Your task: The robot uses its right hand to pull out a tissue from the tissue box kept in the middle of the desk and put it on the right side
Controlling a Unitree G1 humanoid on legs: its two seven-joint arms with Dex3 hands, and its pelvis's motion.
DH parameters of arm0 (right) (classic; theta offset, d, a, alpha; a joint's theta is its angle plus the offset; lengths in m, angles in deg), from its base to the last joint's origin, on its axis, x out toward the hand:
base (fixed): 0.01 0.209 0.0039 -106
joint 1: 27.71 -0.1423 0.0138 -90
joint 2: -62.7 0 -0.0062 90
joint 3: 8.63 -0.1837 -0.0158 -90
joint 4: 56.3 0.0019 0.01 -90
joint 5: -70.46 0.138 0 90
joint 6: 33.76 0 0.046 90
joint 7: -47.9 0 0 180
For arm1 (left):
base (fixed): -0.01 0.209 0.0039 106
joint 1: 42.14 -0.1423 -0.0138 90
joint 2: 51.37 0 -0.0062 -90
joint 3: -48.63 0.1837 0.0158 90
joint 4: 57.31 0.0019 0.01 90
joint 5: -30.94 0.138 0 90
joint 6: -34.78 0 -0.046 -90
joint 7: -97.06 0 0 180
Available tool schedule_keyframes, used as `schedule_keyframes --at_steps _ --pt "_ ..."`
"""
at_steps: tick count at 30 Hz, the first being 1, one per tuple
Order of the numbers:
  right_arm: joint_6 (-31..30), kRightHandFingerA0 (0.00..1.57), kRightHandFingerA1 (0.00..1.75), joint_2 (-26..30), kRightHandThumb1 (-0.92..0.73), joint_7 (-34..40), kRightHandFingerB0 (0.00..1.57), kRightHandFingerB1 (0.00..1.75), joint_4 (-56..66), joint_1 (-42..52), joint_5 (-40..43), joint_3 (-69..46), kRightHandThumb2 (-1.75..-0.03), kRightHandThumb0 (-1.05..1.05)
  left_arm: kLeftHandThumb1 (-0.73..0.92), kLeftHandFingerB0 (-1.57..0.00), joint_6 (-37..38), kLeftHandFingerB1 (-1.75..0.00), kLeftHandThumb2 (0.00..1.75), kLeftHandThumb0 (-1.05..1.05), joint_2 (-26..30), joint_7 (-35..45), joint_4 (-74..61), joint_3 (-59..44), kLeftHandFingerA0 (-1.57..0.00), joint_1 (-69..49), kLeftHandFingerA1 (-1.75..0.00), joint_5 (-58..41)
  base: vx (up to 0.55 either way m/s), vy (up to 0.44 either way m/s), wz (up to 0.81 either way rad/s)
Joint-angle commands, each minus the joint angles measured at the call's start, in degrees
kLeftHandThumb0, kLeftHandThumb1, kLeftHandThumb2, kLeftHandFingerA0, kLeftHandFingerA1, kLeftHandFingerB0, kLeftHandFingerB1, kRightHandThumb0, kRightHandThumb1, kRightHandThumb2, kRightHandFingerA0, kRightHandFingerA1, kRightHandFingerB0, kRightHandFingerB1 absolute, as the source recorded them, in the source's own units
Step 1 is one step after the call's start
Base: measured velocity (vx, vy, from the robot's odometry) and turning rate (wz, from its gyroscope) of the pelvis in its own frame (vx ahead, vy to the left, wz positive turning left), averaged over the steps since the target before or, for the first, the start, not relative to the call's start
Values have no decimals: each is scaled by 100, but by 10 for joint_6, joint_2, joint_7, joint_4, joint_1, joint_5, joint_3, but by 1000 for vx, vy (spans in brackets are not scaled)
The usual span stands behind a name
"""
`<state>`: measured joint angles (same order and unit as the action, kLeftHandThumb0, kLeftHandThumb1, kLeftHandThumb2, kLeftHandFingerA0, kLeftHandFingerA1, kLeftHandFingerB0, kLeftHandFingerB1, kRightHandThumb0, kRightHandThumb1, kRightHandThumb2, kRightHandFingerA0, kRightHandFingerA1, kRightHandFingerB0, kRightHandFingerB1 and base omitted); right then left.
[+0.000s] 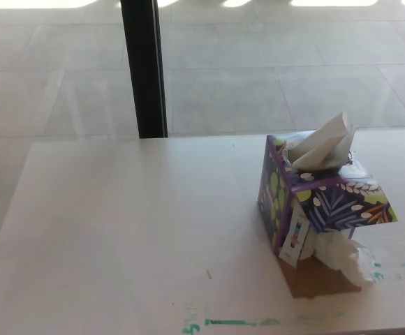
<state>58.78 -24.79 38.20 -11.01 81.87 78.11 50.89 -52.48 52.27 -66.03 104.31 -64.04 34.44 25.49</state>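
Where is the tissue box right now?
In the head view, the tissue box sits on the right part of the pale desk, a white tissue poking from its top and a crumpled tissue beside its base.

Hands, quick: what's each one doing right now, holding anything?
Left hand: not in view, state cannot be told.
Right hand: not in view, state cannot be told.

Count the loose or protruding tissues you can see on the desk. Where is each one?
2. One tissue sticks up from the top of the tissue box. A crumpled tissue lies on the desk at the box's front foot. More are hidden inside the box.
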Motion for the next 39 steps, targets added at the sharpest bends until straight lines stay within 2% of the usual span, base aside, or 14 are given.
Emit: schedule_keyframes --at_steps 1,4,12,13,14,19,20,26,27,29,31,32,33,39 --pt "7 107 79 18 -55 -20 67 71 -14 -2 53 -37 -56 -67 92 -45 17 -44 72 -84 16 35 11 -3 -57 3 -49 -12 0 0 0" --pt "-5 95 88 17 -38 -25 61 73 3 -7 99 -86 -84 -69 92 -47 18 -43 71 -85 17 34 15 -5 -59 3 -48 -13 0 0 0" --pt "-19 70 91 41 -56 -33 37 68 53 -64 156 -157 -57 -74 92 -46 8 -43 70 -86 18 39 16 -15 -58 2 -50 -21 0 0 0" --pt "-37 78 90 36 -45 -4 38 69 110 -65 147 -155 -92 -77 92 -46 7 -43 70 -86 19 41 16 -18 -59 -1 -51 -23 0 0 0" --pt "-39 70 87 40 -58 -5 37 66 132 -73 148 -154 -57 -74 92 -48 5 -43 68 -85 18 36 16 -20 -60 0 -50 -24 0 0 0" --pt "-3 108 91 97 -62 0 32 60 162 -159 108 -125 -59 -79 92 -48 7 -44 69 -84 19 36 14 -21 -61 -3 -51 -23 0 0 0" --pt "-51 84 100 101 -49 23 34 62 239 -172 110 -117 -90 -76 92 -48 8 -44 69 -85 17 33 17 -21 -59 -2 -50 -23 0 0 0" --pt "-97 56 80 130 -64 44 35 50 391 -298 83 -44 -59 -74 92 -49 19 -43 69 -87 13 29 20 -13 -61 -11 -50 -14 2 1 2" --pt "-112 52 74 134 -50 43 28 54 416 -313 79 -29 -92 -68 92 -49 21 -44 70 -86 13 33 20 -15 -60 -11 -50 -16 0 0 0" --pt "-103 53 71 132 -64 35 37 42 439 -347 73 0 -59 -58 92 -48 21 -42 69 -87 12 29 22 -11 -61 -10 -48 -13 0 0 0" --pt "-116 50 70 122 -50 48 32 53 475 -366 58 26 -87 -58 92 -48 23 -43 71 -85 12 30 19 -12 -60 -11 -48 -15 0 0 0" --pt "-116 52 66 117 -65 53 36 41 497 -382 43 49 -59 -54 92 -48 18 -42 70 -85 10 28 18 -14 -60 -8 -47 -18 0 0 0" --pt "-106 53 72 113 -51 48 32 53 500 -398 37 65 -87 -58 92 -46 12 -42 71 -84 9 31 15 -20 -56 -6 -48 -25 0 0 0" --pt "-108 60 75 116 -50 11 39 50 482 -465 -19 182 -88 -68 92 -47 11 -43 72 -83 7 34 5 -22 -57 -8 -49 -30 0 0 0"
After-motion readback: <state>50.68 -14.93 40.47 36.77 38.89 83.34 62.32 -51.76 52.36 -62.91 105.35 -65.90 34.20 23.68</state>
